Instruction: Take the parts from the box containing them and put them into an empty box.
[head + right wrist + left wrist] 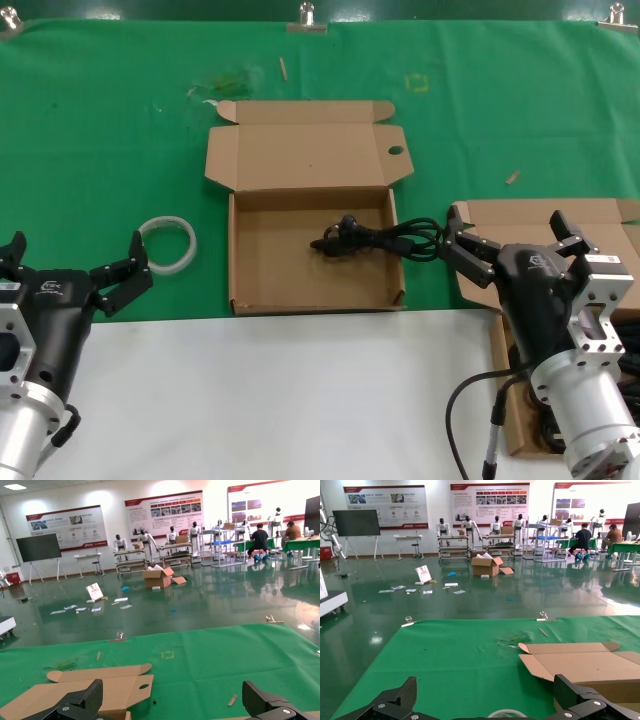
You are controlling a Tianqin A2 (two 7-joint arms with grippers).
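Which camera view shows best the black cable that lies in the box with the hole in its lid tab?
The head view: the cable lies partly in the box, its coiled end sticking out over the right wall. The left wrist view and the right wrist view show only the box's lid, not the cable.

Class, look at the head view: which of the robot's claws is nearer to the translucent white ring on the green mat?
Left. The left claw sits just beside the white ring, open and empty. The right claw is far across, beyond the holed-lid box, also open.
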